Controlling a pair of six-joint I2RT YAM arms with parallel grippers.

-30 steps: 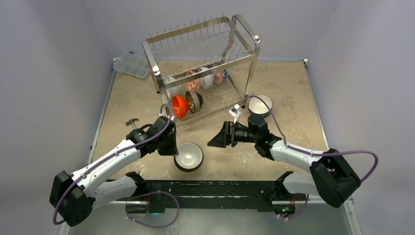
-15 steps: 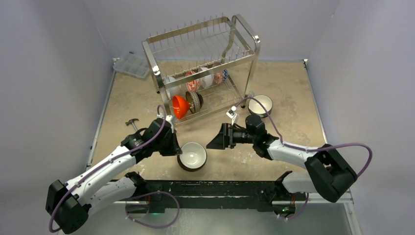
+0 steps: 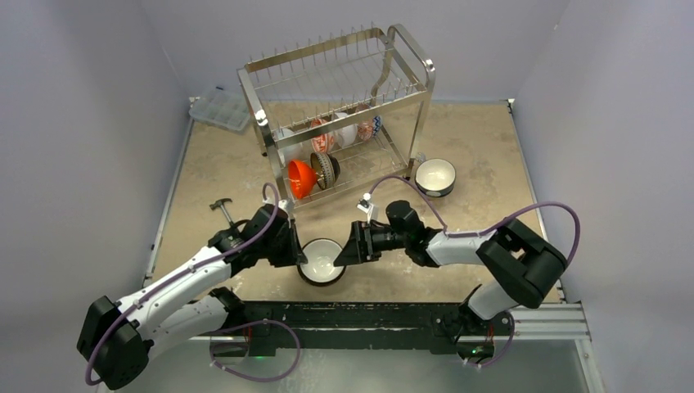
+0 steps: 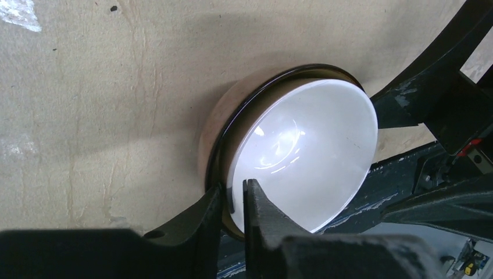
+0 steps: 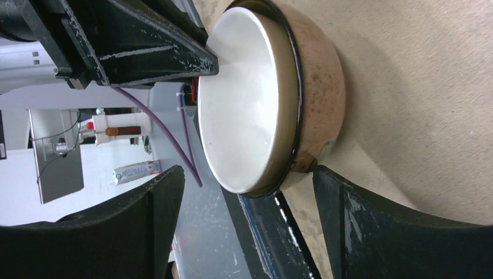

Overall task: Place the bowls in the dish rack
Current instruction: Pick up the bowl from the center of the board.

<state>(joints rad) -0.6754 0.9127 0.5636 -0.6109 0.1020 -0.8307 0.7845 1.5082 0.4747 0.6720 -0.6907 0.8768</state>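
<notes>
Showing two robot arms meeting at two bowls, the overhead view has a white bowl nested inside a brown one. It sits upright on the beige worktop [image 3: 221, 164], low in the centre of the frame.

The left gripper [image 4: 232, 189] reaches in from the left. Its jaws stand narrow, one finger inside the rim and one outside, open around the white bowl's left edge.

The right gripper [image 5: 245, 173] reaches in from the right. Its jaws are spread wide, one on either side of the bowl's opposite rim, open around it rather than closed on it.

The dish rack [image 3: 344, 108], a shiny two-tier wire frame, stands above the centre of the frame. On its lower tier, an orange bowl [image 3: 300, 178] is tipped on edge at the front left. A dark ribbed bowl [image 3: 326, 169] sits beside it and several more stand behind.

A second white-lined bowl [image 3: 435, 174] sits upright on the worktop just right of the rack. A clear plastic box [image 3: 221, 109] lies at the upper left.
</notes>
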